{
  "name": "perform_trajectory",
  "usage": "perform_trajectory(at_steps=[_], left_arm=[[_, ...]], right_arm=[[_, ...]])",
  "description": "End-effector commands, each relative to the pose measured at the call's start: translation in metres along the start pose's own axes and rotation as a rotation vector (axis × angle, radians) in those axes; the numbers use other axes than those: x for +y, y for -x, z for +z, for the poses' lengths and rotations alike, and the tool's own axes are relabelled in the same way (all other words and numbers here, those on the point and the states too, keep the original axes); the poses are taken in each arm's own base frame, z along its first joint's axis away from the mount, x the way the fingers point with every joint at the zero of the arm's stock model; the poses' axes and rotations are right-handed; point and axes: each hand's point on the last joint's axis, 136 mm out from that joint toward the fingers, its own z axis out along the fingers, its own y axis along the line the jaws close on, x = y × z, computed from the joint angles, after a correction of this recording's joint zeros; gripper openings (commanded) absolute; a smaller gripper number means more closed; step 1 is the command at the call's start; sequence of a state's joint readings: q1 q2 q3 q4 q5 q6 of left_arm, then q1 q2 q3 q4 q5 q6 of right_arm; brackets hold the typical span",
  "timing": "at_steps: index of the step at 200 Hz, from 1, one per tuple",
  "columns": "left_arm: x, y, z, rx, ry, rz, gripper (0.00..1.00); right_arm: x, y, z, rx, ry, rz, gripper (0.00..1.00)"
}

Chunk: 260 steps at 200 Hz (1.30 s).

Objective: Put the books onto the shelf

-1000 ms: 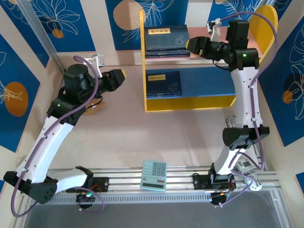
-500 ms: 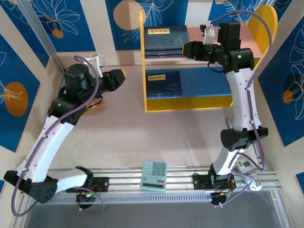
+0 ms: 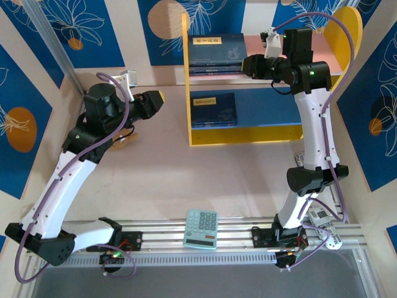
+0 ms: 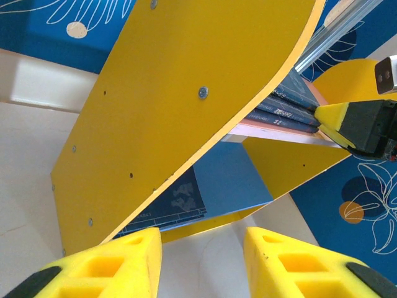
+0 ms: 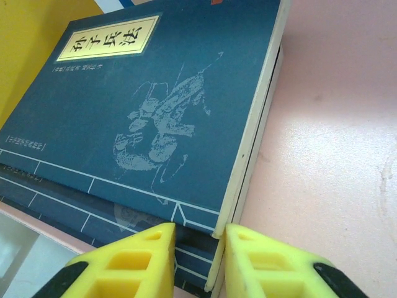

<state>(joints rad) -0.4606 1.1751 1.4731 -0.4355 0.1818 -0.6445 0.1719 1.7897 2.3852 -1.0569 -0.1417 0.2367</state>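
Several books point(image 5: 155, 124) lie stacked; right hand point(image 5: 200, 248) nearly closed at their corner, grip unclear; left hand point(image 4: 201, 248) part-open, empty.

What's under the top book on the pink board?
At least one more navy book, then the pink board. Its cover is mostly hidden by the top book.

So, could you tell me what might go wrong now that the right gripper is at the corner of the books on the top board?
1. The right gripper sits right at the corner of the top book; pulling back could catch it and drag it off the pink top board.
2. The lower book sticks out from under it near the board's front edge, so a nudge may skew both.
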Motion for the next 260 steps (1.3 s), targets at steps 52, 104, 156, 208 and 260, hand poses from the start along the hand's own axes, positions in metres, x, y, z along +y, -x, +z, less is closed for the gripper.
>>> perform_trajectory(at_steps=[52, 104, 156, 208, 260], left_arm=[[-0.008, 0.002, 0.000, -0.005, -0.023, 0.018, 0.40], [-0.011, 0.001, 0.003, 0.001, -0.030, 0.022, 0.40], [-0.012, -0.002, 0.003, 0.008, -0.029, 0.032, 0.39], [-0.010, -0.002, 0.002, 0.008, -0.020, 0.036, 0.39], [-0.011, -0.001, 0.000, 0.005, -0.020, 0.037, 0.39]], right_arm=[[-0.021, -0.027, 0.008, 0.123, 0.007, 0.029, 0.18], [-0.024, -0.025, 0.005, 0.118, 0.034, 0.034, 0.15], [-0.025, -0.016, -0.001, 0.090, 0.069, 0.071, 0.18], [-0.023, -0.003, -0.017, 0.026, 0.115, 0.128, 0.32], [-0.024, 0.008, -0.018, -0.009, 0.166, 0.195, 0.39]])
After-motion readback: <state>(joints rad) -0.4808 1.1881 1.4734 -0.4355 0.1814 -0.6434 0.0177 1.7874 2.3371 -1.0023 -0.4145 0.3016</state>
